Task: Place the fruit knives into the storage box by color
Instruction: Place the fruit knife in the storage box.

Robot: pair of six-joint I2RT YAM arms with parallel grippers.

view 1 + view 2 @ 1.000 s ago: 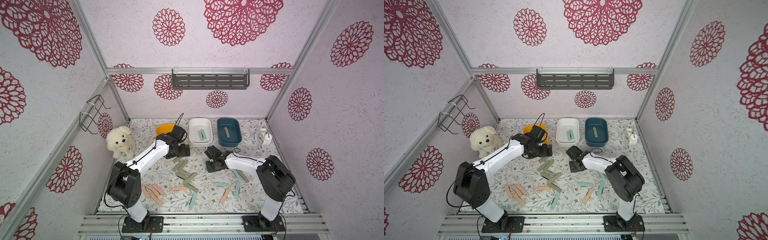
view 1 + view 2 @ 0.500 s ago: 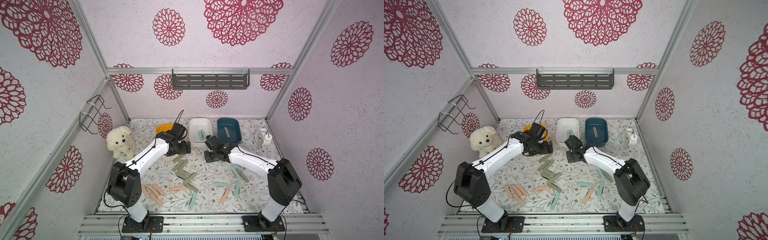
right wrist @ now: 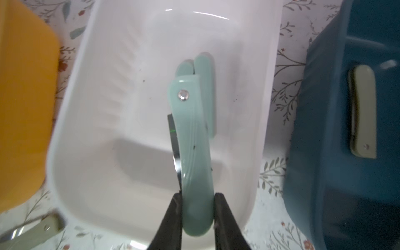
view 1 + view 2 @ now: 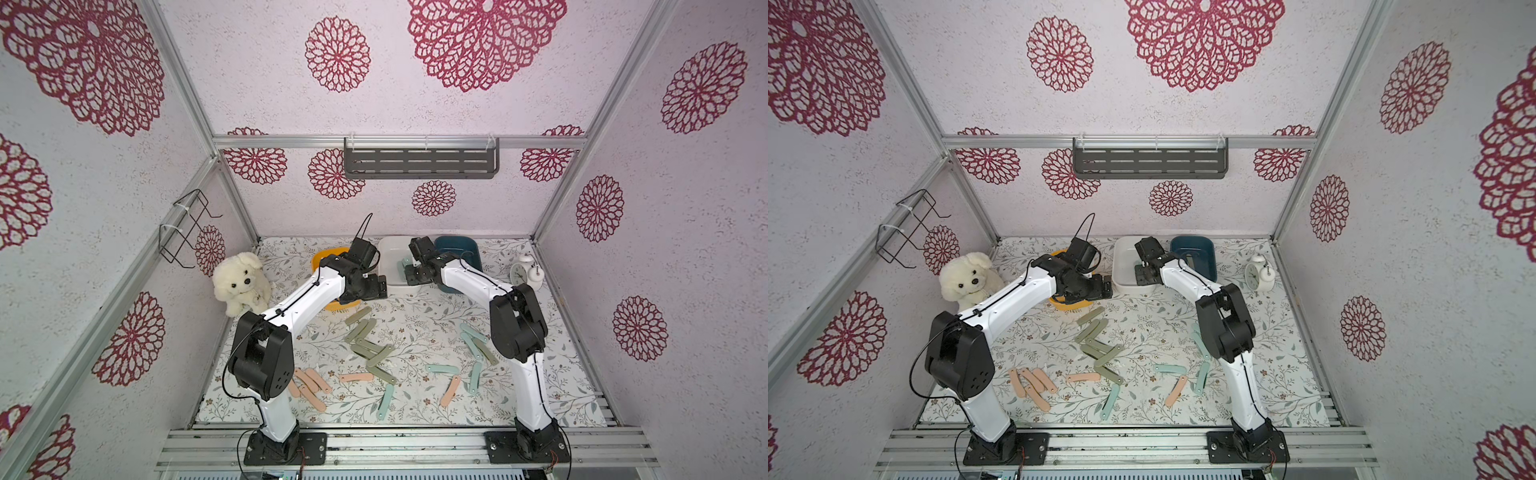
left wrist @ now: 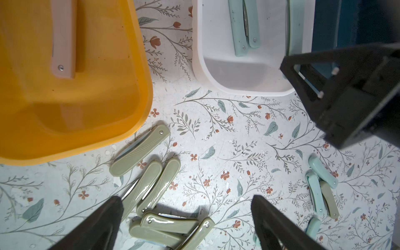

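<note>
Glossy smooth plastic mint-teal fruit knife (image 3: 194, 155) with shiny metal rivet (image 3: 183, 95), smooth white plastic box (image 3: 86, 134), fluffy cloth toy dog (image 4: 241, 282)

Three boxes (image 3: 65, 121), one dog (image 4: 241, 282), one clock (image 4: 519, 274); perhaps eight peach knives (image 4: 355, 377), nine sage knives (image 4: 358, 316), eight teal knives (image 4: 442, 368), overlaps blurring counts.
</note>
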